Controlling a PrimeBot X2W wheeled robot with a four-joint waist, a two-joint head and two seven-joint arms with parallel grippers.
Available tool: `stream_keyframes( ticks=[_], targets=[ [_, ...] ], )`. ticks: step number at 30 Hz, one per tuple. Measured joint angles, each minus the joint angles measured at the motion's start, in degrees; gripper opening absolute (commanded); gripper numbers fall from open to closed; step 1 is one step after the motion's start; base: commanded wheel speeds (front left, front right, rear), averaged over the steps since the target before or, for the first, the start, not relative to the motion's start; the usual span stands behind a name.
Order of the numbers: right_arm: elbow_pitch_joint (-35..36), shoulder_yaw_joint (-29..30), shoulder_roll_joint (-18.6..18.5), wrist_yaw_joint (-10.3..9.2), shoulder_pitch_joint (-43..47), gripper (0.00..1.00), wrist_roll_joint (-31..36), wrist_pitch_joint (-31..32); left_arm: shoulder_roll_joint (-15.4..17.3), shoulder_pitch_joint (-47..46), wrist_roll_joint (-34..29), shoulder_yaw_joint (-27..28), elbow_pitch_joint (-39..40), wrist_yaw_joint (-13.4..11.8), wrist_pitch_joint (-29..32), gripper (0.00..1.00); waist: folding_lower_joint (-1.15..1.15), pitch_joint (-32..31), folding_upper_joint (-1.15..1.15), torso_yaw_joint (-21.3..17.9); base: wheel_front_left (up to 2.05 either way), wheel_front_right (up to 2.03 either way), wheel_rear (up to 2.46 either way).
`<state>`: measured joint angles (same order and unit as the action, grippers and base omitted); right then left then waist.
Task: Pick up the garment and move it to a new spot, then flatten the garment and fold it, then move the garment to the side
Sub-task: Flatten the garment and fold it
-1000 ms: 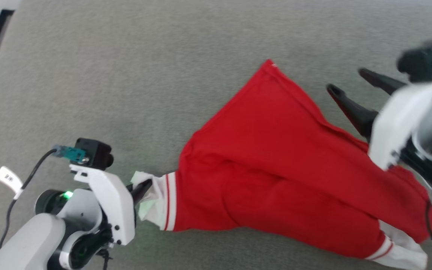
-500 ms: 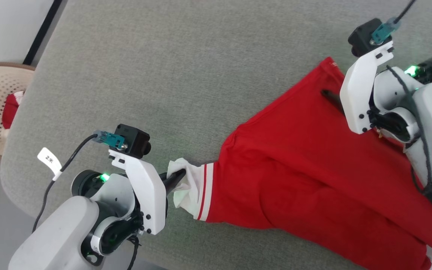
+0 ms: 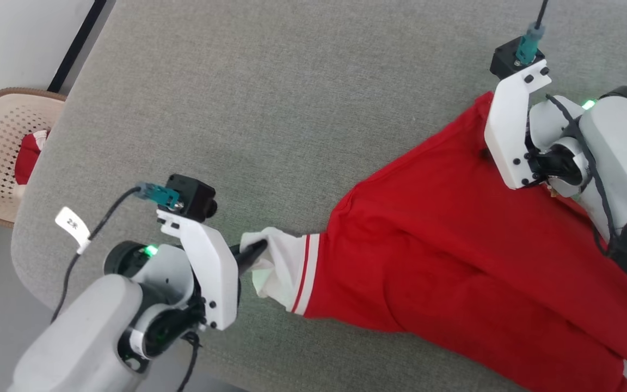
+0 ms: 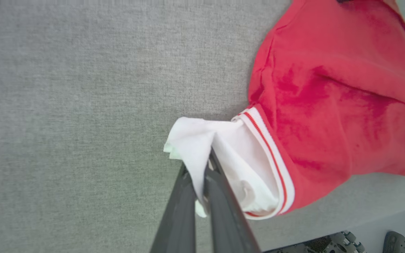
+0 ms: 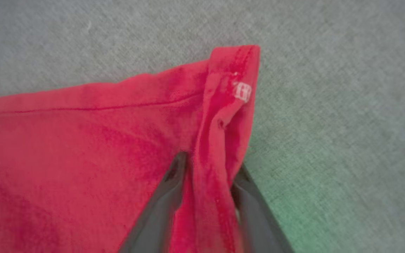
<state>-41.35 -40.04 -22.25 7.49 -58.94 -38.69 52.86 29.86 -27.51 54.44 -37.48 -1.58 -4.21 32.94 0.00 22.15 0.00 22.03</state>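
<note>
Now, garment [image 3: 455, 261]: lying spread across the grey padded surface [image 3: 292, 109], reaching from the centre to the near right.
Left gripper [image 4: 202, 168]: clamping tight on the white cuff [image 4: 230, 154] at the garment's left end.
Right gripper [image 5: 209, 161]: standing part-open, straddling a ridge of red fabric at the garment's far-right corner; whether it is gripping, I cannot tell.

The left arm [image 3: 74, 337] reaches in from the lower left of the head view. Its left tool [image 3: 259, 248] points right, fingers closed tight on the white cuff of the garment [image 3: 455, 245]. The right arm [image 3: 618, 141] enters from the right, wrist bent. The fingers of the right tool [image 5: 209, 165] stand half apart, clasping a red fold.
</note>
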Motion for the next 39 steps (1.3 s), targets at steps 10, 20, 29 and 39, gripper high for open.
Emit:
stream_keyframes(
  ticks=[10, 20, 29, 39],
  targets=[
    [4.49, -0.05, -4.25, 0.08, 1.16, 0.00, -5.09, -9.48, 6.86, -6.53, -0.63, 3.33, -0.67, -0.26, 4.14, 0.00, 0.00, -3.56, 0.00, -2.92, 0.00, 0.00, 0.00],
    [16.53, 5.12, -10.23, 0.07, 1.14, 0.00, -7.62, -13.86, 13.29, -20.10, -2.59, 6.66, -2.48, 0.21, 11.05, 0.00, 0.00, -7.45, 0.00, -8.40, 0.00, 0.00, 0.00],
    [26.74, 11.52, -10.33, 0.08, 1.59, 0.00, -6.14, -13.66, 13.77, -30.97, -5.42, 7.12, -6.99, 2.49, 12.98, 0.00, 0.00, -10.21, 0.00, -13.07, 0.00, 0.00, 0.00],
    [33.39, 20.09, -9.45, 0.08, 2.42, 0.00, -2.55, -10.03, 10.51, -42.47, -8.22, 6.24, -13.19, 4.74, 13.59, 0.00, 0.00, -11.86, 0.00, -16.54, 0.00, 0.00, 0.00]
  ],
)
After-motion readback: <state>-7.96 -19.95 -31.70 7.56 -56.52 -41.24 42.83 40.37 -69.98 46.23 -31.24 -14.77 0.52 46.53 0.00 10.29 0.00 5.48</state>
